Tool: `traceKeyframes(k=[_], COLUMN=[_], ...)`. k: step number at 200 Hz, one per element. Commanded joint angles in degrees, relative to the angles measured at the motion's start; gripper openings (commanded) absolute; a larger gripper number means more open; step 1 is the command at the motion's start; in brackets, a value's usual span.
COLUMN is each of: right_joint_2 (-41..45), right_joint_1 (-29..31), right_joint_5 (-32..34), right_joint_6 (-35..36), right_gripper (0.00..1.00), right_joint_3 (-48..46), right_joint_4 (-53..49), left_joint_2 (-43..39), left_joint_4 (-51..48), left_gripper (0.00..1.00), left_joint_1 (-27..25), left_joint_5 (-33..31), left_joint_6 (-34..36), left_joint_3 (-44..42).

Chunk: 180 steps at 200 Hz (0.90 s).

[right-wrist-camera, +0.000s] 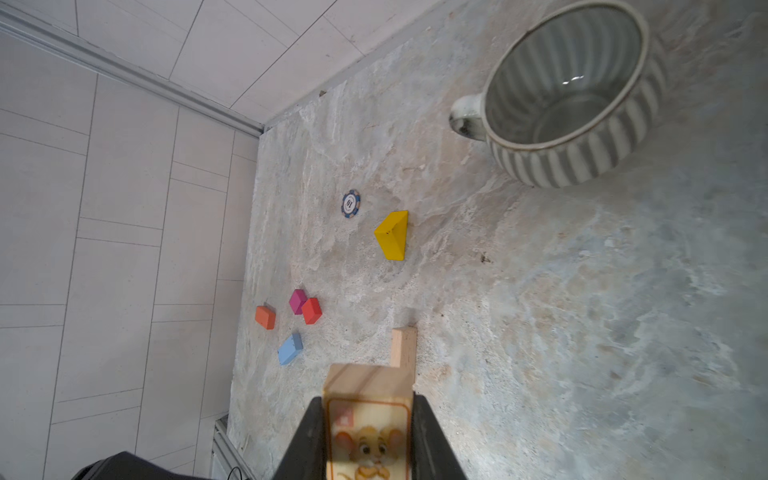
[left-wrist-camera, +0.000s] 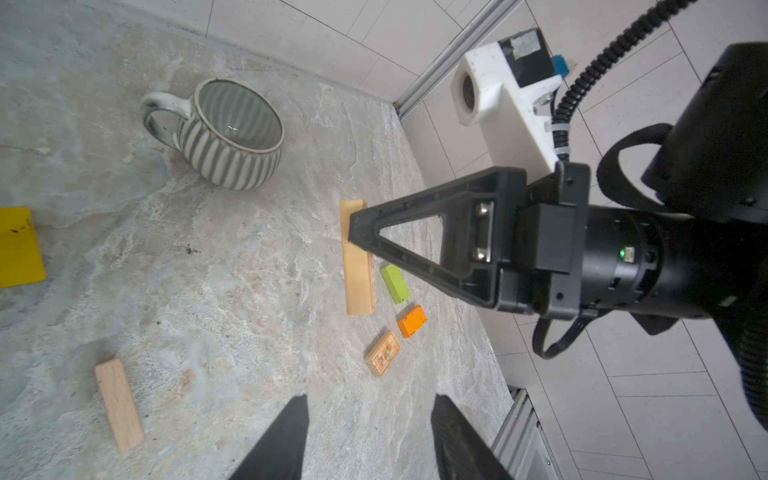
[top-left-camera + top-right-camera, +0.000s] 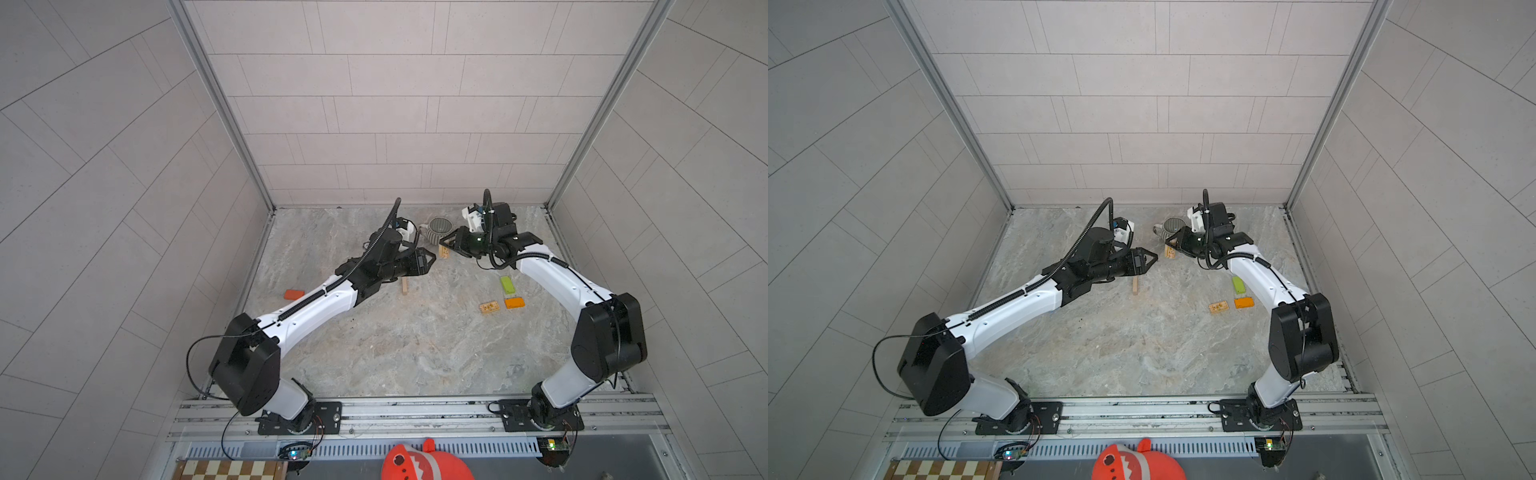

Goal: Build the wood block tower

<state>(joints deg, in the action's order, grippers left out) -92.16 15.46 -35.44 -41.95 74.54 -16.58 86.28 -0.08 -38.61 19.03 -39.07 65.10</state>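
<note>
Right wrist view: the right fingers (image 1: 305,440) pinched one mouse-picture block (image 1: 368,386) near the striped mug (image 1: 569,95). Farther from the mug lay one tan block (image 1: 404,347), one yellow block (image 1: 392,237), four more coloured blocks (image 1: 311,311) and one chip (image 1: 351,203). The left fingers (image 2: 286,436) stood spread, empty. The tabletop (image 1: 540,311) was marbled grey, the walls (image 1: 104,208) tiled.

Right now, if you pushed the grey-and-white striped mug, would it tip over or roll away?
Probably neither. The grey-and-white striped ceramic mug stands upright and looks squat and wide, so it should slide rather than tip. Its glazed look suggests it is stiff, fairly heavy and breakable, perhaps slippery. A push on the handle would likely spin it.
</note>
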Motion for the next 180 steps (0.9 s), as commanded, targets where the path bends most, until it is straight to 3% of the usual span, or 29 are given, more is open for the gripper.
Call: traceKeyframes(k=[1,92,163,180], right_joint_2=[1.6,0.1,0.1,-0.1], right_joint_1=[1.3,5.1,6.2,6.4], right_joint_5=[-2.1,-5.1,-6.1,-6.6], right_joint_6=[-2.9,-6.2,-6.7,-6.3], right_gripper=[0.12,0.12,0.12,0.17], right_joint_3=[-0.5,0.6,0.3,0.4], right_joint_4=[3.5,6.9,7.7,7.5], left_joint_2=[1.4,4.3,4.6,4.6], left_joint_4=[1.4,2.3,3.3,2.5], left_gripper=[0.53,0.45,0.26,0.2], left_joint_1=[0.6,2.9,3.3,3.3], left_joint_5=[0.7,2.1,2.2,1.5], left_joint_6=[-0.5,-2.1,-2.2,-2.1], left_joint_3=[2.1,4.3,2.9,3.3])
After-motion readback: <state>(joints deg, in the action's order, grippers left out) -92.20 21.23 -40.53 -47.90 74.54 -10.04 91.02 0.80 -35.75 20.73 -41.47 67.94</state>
